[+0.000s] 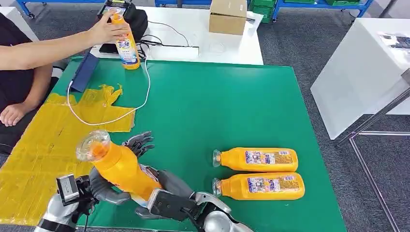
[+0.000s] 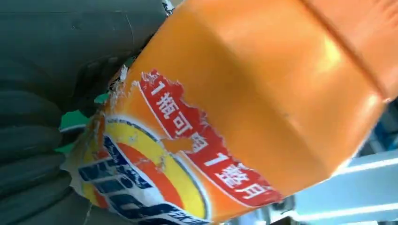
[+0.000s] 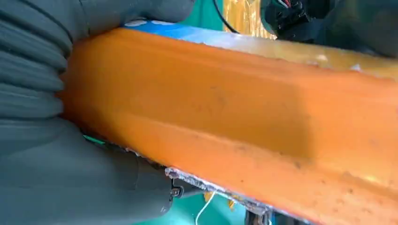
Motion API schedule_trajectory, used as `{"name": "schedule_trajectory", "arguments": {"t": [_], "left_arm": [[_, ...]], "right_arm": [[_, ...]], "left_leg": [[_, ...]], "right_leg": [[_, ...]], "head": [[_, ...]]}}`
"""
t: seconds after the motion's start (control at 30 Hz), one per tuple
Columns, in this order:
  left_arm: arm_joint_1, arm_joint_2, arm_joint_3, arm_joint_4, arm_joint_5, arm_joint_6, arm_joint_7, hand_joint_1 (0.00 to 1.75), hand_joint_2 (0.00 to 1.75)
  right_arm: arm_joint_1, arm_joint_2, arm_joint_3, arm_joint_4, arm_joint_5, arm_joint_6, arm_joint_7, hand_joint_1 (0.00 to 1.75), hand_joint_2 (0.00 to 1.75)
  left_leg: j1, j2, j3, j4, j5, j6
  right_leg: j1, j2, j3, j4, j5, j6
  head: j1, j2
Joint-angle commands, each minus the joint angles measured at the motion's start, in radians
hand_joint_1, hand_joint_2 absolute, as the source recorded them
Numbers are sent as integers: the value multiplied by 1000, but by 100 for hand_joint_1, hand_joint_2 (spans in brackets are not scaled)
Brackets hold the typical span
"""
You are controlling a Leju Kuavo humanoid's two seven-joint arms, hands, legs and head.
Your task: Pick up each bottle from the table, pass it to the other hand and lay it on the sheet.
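Observation:
An orange bottle (image 1: 121,169) hangs tilted over the green table's (image 1: 217,106) near left part, its clear cap end (image 1: 93,145) up and toward the yellow sheet (image 1: 38,150). My left hand (image 1: 104,189) grips its lower body; the label (image 2: 155,168) sits right against that hand (image 2: 33,154). My right hand (image 1: 159,186) lies behind and under the bottle (image 3: 244,122), palm (image 3: 61,178) against it, with fingers (image 1: 139,142) spread past the far side. Two more orange bottles (image 1: 256,159) (image 1: 261,186) lie side by side on the table to the right.
A person at the far left holds another orange bottle (image 1: 126,46) upright at the table's far edge, their other hand (image 1: 12,113) resting near the sheet. A white cable (image 1: 140,99) and blue case (image 1: 84,71) lie near the sheet. A cardboard box (image 1: 228,16) stands behind.

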Motion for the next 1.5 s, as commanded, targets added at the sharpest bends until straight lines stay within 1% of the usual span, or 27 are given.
{"name": "schedule_trajectory", "arguments": {"t": [0.03,0.13,0.17,0.2,0.27,0.3,0.4,0.63,0.7,0.73,0.8,0.9,0.93,0.97,1.07,1.1,1.13,1.17,1.2,1.23,1.27,1.3,1.33,1.37,1.4,1.43,1.5], "left_arm": [[-26,99,-116,90,-57,5,-32,0,175],[-26,99,-116,90,-57,5,-32,0,175],[-28,92,-114,89,-57,8,-33,175,175],[-26,88,-114,88,-56,9,-34,175,175],[-17,71,-92,78,-46,17,-38,175,175],[-13,62,-81,73,-39,17,-38,175,175],[-5,38,-55,61,-14,15,-33,175,175],[10,8,-22,51,7,9,-23,175,175],[10,6,-22,49,9,8,-21,175,175],[10,6,-22,49,9,8,-21,175,175],[10,6,-22,49,9,8,-21,175,175],[10,6,-22,49,9,8,-21,175,175],[10,6,-22,49,9,8,-21,175,175],[11,3,-18,49,15,6,-21,175,175],[24,-21,16,26,30,22,-6,175,175],[31,-27,31,9,19,53,13,175,175],[43,-28,49,-18,-53,152,45,175,175],[50,-17,55,-59,-195,306,60,175,175],[54,-10,58,-86,-348,454,78,175,175],[55,0,52,-98,-484,570,104,175,175],[55,1,55,-100,-485,570,104,175,175],[54,8,50,-103,-657,706,147,175,175],[55,11,43,-95,-792,804,194,175,175],[51,20,32,-78,-902,868,236,175,175],[46,24,28,-49,-968,900,266,175,175],[37,45,23,-14,-1086,929,332,175,175],[16,84,24,80,-1181,941,387,175,175]], "right_arm": [[-88,-2,61,88,-7,7,-6,175,175],[-88,-2,61,88,-7,7,-6,175,175],[-88,-3,62,88,-7,7,-6,175,175],[-88,-4,62,87,-7,6,-6,175,175],[-89,-8,65,85,-7,4,-6,175,175],[-88,-9,65,84,-7,3,-6,175,175],[-83,-14,62,81,-6,1,-6,175,175],[-61,-23,45,71,-2,-8,-7,175,175],[-59,-25,45,69,-2,-9,-7,175,175],[-59,-25,45,69,-2,-9,-7,175,175],[-59,-25,45,69,-2,-9,-7,175,175],[-59,-25,45,69,-2,-9,-7,175,175],[-59,-25,45,69,-2,-9,-7,175,175],[-57,-24,43,68,-1,-12,-7,175,175],[-29,-32,18,44,36,-49,-11,175,175],[-15,-40,7,24,60,-72,-7,175,175],[8,-45,-14,-6,95,-110,5,0,175],[40,-60,-46,-64,138,-133,32,0,175],[68,-73,-74,-120,148,-140,47,0,175],[93,-85,-99,-176,160,-144,57,0,175],[103,-94,-105,-203,164,-139,64,0,175],[127,-102,-129,-254,169,-140,71,0,175],[145,-111,-143,-291,190,-143,75,0,175],[160,-127,-155,-328,197,-144,78,0,175],[172,-152,-169,-366,202,-140,78,0,175],[171,-191,-173,-394,220,-136,79,0,175],[188,-255,-207,-459,223,-129,63,0,175]], "left_leg": [[-1,3,4,-2,0,2],[-1,3,3,-1,0,2],[-2,3,4,-2,0,3],[-1,2,2,-1,0,2],[-1,2,4,-2,0,3],[-1,2,3,-1,0,2],[-2,3,6,-3,0,4],[-2,3,5,-3,0,4],[-2,2,4,-2,0,3],[-1,1,2,-1,0,2],[-1,2,4,-2,0,3],[-1,1,3,-1,0,2],[-1,2,4,-2,0,3],[-1,1,2,-1,0,2],[-1,2,5,-2,0,3],[-1,1,2,-1,0,2],[-1,1,3,-2,0,3],[-1,1,4,-2,-1,4],[-1,0,4,-1,-1,4],[0,-1,0,0,-1,2],[0,-1,0,0,-1,2],[-1,-2,0,1,-1,3],[-1,-2,1,0,-1,3],[-1,-1,-1,0,0,1],[-2,-1,0,0,0,2],[-1,0,2,-1,0,3],[-2,0,2,-1,0,2]], "right_leg": [[0,2,2,-1,0,-5],[0,2,3,-1,0,-4],[0,1,3,-1,0,-5],[0,1,2,-1,0,-4],[0,1,4,-2,0,-6],[0,1,3,-1,0,-5],[0,1,5,-3,0,-8],[0,1,5,-3,0,-7],[0,0,4,-2,0,-6],[0,0,2,-1,0,-4],[0,0,3,-2,0,-6],[0,0,2,-1,0,-4],[0,0,3,-2,0,-5],[0,0,2,-1,0,-4],[0,0,5,-3,0,-6],[0,-1,3,-2,0,-4],[0,-1,4,-2,-1,-5],[0,-1,5,-3,-1,-6],[0,-2,5,-2,-1,-6],[0,-2,1,0,-1,-3],[0,-2,1,0,-1,-4],[0,-4,2,0,-2,-5],[0,-3,2,-1,-2,-6],[-1,-2,-2,0,-1,-3],[-1,-3,0,0,-1,-5],[0,-2,1,-1,-1,-6],[-1,-3,0,-1,-1,-5]], "head": [[0,0],[0,0],[0,0],[0,0],[0,0],[0,0],[0,0],[0,0],[0,0],[0,0],[0,0],[0,0],[0,0],[0,0],[0,0],[0,0],[0,0],[0,0],[0,0],[0,0],[0,0],[0,0],[0,0],[0,0],[0,0],[0,0],[0,0]]}}
